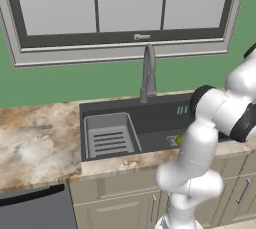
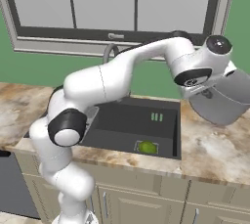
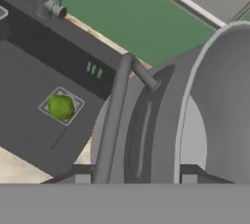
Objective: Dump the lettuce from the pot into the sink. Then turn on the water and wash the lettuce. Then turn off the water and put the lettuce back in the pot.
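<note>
lettuce [image 2: 147, 146] sits on the drain grate [image 3: 61, 106] in the sink [image 2: 122, 120], already dumped. it looks light, round and likely to roll, so a hold across its middle from above seems best. left of it a slotted rack [image 1: 109, 136] fills part of the basin, and the faucet [image 1: 148, 73] stands behind; the walls crowd any approach. off to the right, the gripper [image 3: 132, 176] clasps the pot [image 2: 222, 100] by its handle, tipped above the counter [image 2: 215, 149].

A light-grey slotted rack [image 1: 110, 135] sits well to the left of the tool, lower than it. A marbled countertop [image 2: 215, 152] lies below the tool, and a grey-framed window [image 2: 112, 3] and green wall [image 3: 141, 17] stand beyond it.
</note>
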Robot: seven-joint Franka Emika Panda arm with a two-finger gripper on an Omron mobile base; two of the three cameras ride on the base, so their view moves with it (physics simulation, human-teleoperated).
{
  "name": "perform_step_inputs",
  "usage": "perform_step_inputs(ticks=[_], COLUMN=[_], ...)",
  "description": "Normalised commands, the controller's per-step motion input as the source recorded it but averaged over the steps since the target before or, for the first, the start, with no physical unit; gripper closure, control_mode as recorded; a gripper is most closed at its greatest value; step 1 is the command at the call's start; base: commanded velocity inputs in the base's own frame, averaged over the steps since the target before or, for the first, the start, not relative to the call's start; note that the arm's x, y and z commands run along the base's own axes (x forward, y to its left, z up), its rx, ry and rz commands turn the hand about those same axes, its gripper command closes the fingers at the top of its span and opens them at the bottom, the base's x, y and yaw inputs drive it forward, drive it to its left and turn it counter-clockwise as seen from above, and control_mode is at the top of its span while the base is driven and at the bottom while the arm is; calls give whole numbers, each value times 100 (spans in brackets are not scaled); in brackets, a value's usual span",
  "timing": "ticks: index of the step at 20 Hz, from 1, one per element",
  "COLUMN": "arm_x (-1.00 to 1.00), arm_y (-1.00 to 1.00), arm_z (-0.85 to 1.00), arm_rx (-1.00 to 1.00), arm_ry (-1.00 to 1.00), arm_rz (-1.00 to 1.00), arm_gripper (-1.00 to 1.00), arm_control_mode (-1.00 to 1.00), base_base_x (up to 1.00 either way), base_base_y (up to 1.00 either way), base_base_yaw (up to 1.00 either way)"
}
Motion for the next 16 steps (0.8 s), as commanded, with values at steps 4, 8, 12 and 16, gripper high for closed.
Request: perform_step_inputs(ticks=[4, 8, 12, 16], arm_x=[0, -3, -9, -3], arm_y=[-5, 0, 0, 0], arm_z=[-56, -51, -49, -37], arm_rx=[-33, -25, -16, -7], arm_ry=[23, 26, 29, 22], arm_rz=[-14, -12, -9, -6], arm_gripper=[100, 100, 100, 100], arm_control_mode=[-100, -100, -100, -100], base_base_x=[0, 0, 0, 0], base_base_y=[0, 0, 0, 0], base_base_yaw=[0, 0, 0, 0])
